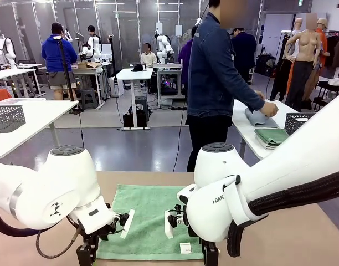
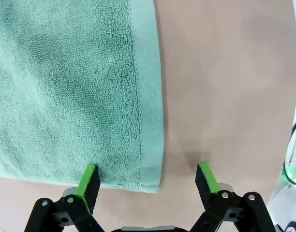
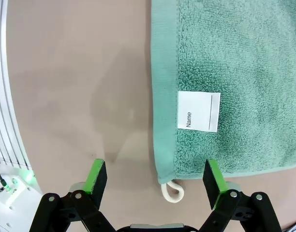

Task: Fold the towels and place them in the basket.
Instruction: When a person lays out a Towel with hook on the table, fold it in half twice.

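A green towel [image 1: 150, 221] lies flat on the brown table [image 1: 302, 238], between my two arms. In the left wrist view my left gripper [image 2: 148, 180] is open just above the table, straddling one near corner of the towel [image 2: 70, 87]. My right gripper [image 3: 155, 176] is open too, straddling the other near corner of the towel [image 3: 235, 72], which has a white label [image 3: 199, 111] and a corner loop [image 3: 172, 191]. Neither gripper holds anything. A dark grey mesh basket [image 1: 299, 121] stands on a white table at the far right.
A person in a denim jacket [image 1: 214, 72] stands at that white table [image 1: 241, 124], hands on a grey-blue towel [image 1: 258, 117] beside a folded green one [image 1: 272, 137]. Another mesh basket [image 1: 8, 117] sits on a white table at the left.
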You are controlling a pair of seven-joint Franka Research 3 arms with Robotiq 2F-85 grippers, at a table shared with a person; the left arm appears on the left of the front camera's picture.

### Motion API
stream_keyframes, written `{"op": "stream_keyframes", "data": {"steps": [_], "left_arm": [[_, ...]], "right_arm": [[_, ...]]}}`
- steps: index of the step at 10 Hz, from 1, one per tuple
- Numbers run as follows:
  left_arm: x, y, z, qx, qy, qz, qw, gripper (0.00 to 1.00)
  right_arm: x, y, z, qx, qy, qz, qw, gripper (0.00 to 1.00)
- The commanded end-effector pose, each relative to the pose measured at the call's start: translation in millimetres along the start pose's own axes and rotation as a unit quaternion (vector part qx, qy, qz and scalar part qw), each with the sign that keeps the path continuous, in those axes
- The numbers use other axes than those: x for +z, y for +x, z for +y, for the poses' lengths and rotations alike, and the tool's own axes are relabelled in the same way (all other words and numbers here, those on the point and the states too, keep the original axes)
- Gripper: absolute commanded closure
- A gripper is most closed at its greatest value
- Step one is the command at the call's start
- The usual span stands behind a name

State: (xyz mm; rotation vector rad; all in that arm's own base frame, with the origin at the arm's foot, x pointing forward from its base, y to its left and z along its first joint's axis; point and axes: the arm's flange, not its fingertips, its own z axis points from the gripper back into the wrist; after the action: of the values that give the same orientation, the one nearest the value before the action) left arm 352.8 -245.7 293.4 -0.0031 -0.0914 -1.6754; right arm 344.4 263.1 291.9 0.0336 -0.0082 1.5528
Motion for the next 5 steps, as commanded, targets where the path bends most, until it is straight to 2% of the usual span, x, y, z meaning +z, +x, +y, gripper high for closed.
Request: {"op": "stream_keyframes", "data": {"steps": [1, 2, 3, 5], "left_arm": [[-5.9, 0.5, 0.0, 0.001, 0.001, -0.015, 1.000, 0.00], [-6.4, 0.5, 1.8, 0.000, 0.003, -0.014, 1.000, 0.20], [-5.8, 1.3, 2.0, 0.000, 0.008, -0.016, 1.000, 0.07], [-2.2, 2.9, 1.1, 0.002, 0.013, -0.014, 1.000, 0.07]], "right_arm": [[-7.2, -1.9, -1.2, 0.001, -0.002, -0.011, 1.000, 0.00], [-8.0, -2.2, -3.1, -0.001, -0.003, -0.011, 1.000, 0.20], [-7.7, -2.5, -3.3, -0.004, -0.005, -0.011, 1.000, 0.14], [-5.8, -2.4, -3.6, -0.005, -0.006, -0.010, 1.000, 0.14]]}}
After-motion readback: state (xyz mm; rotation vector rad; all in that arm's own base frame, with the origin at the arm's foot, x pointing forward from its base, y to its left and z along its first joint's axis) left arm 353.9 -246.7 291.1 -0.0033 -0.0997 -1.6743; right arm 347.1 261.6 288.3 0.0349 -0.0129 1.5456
